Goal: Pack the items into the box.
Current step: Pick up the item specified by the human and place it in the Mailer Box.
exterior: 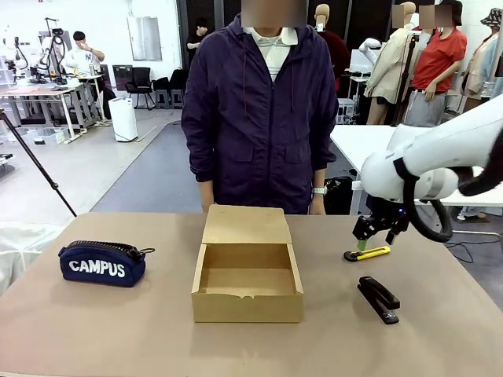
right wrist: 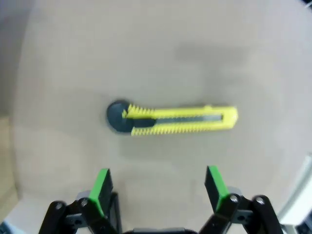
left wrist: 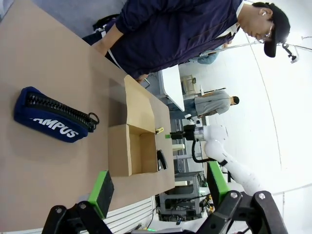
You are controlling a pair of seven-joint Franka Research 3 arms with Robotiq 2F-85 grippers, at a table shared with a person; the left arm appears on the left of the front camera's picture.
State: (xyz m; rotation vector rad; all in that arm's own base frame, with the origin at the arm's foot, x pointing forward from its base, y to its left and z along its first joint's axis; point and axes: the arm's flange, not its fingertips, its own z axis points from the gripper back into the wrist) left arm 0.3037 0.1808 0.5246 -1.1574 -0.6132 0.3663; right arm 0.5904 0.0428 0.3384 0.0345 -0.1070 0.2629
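Note:
A yellow-and-black utility knife lies flat on the table right of the open brown cardboard box. My right gripper hangs open just above the knife; in the right wrist view the knife lies crosswise beyond the spread green fingertips, untouched. A black stapler rests nearer the front edge, right of the box. The box is empty, its lid flap folded back toward the person. My left gripper is open, well back from the box, over the table's near left.
A navy "CAMPUS" zip pouch lies left of the box. A person in a dark jacket stands at the far edge behind the box, hands down. Bare table stretches in front of the pouch.

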